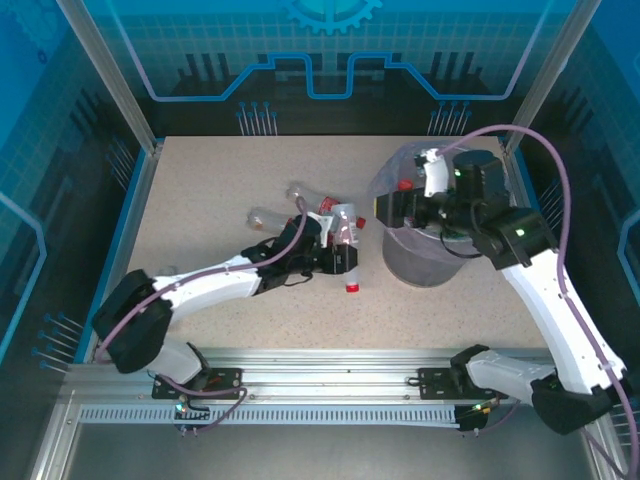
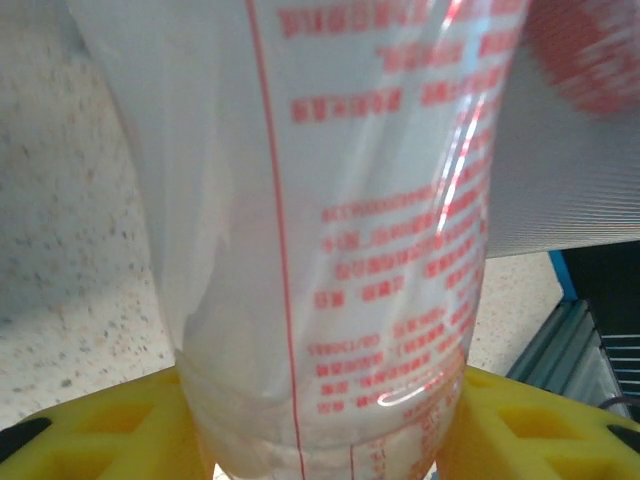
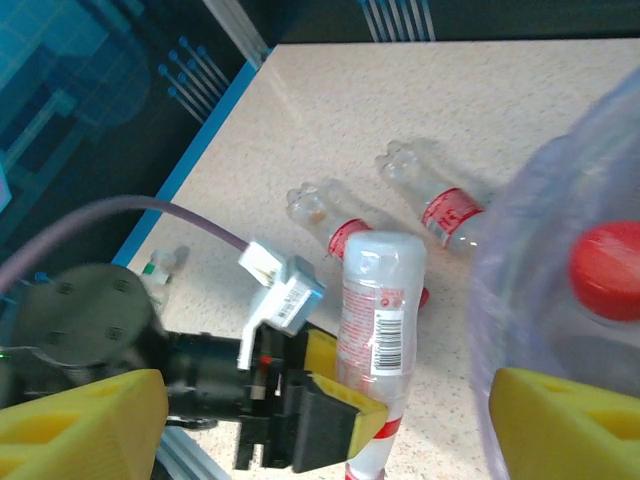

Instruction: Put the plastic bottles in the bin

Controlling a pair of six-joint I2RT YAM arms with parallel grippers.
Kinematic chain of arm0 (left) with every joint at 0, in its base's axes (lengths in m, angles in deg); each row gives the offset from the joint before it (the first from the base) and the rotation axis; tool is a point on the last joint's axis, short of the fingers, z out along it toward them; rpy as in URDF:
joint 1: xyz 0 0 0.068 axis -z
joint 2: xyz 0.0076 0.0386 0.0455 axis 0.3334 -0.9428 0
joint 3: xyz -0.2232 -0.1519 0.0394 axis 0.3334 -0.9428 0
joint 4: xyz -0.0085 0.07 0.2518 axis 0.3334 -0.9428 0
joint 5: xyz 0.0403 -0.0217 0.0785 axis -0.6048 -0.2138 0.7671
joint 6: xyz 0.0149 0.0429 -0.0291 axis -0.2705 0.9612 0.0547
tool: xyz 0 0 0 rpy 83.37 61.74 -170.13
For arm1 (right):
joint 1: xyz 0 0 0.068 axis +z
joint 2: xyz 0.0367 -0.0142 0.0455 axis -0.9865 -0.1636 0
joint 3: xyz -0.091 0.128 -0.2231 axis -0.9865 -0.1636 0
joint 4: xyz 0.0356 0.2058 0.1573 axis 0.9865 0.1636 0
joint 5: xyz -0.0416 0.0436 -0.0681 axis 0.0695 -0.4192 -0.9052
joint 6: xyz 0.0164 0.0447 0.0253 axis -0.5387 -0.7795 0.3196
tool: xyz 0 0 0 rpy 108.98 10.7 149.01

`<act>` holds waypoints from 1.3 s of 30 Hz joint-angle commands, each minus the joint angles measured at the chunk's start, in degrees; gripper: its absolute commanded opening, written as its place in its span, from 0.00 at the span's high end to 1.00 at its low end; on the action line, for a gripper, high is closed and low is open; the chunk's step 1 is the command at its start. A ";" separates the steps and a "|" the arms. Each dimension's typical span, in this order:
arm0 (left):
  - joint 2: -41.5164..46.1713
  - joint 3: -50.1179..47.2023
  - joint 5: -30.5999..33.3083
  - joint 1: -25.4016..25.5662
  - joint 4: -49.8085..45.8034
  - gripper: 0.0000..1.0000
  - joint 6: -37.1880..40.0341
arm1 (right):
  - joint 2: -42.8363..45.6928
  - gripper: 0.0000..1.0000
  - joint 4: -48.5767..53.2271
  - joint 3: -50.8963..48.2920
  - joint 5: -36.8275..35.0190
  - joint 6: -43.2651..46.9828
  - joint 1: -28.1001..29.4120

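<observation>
Label stuff first: the held bottle (image 2: 330, 200) is clear w/ tiny red print (image 2: 400, 265) running down it. It's upside down in the left wrist cam and too small to read imo. From the right wrist cam it's got a white barcode panel (image 3: 385, 335), no brand I can make out.

Yellow fingers (image 2: 90, 430) of the left gripper (image 2: 320, 400) press on both sides of it, approx mid-table, just left of the bin (image 1: 415, 265).

That bin sits toward the right edge of the table (image 1: 200, 200), w/ the lavender bag (image 1: 395, 175) bulging over its rim and a red cap (image 3: 605, 270) inside.

Over the bin mouth hangs the right gripper (image 3: 325, 390), spread wide, nothing in it.

The two loose bottles (image 3: 335, 225) w/ red labels lie flat just past the held one, towards the far edge, close beside the left arm's wrist.
</observation>
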 commanded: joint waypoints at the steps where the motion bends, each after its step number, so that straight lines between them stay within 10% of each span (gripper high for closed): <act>1: 5.77 -2.36 -3.24 -2.93 -0.67 0.46 8.16 | -3.34 0.15 -3.55 2.38 -0.54 0.02 2.78; 17: 13.17 -2.58 -15.28 -8.96 -5.27 0.47 9.81 | -22.83 0.22 -13.78 5.34 8.34 1.03 8.37; 39: 14.37 -4.99 -24.43 -11.94 7.68 0.48 0.01 | -22.67 0.35 -23.34 -1.07 17.84 -4.32 3.50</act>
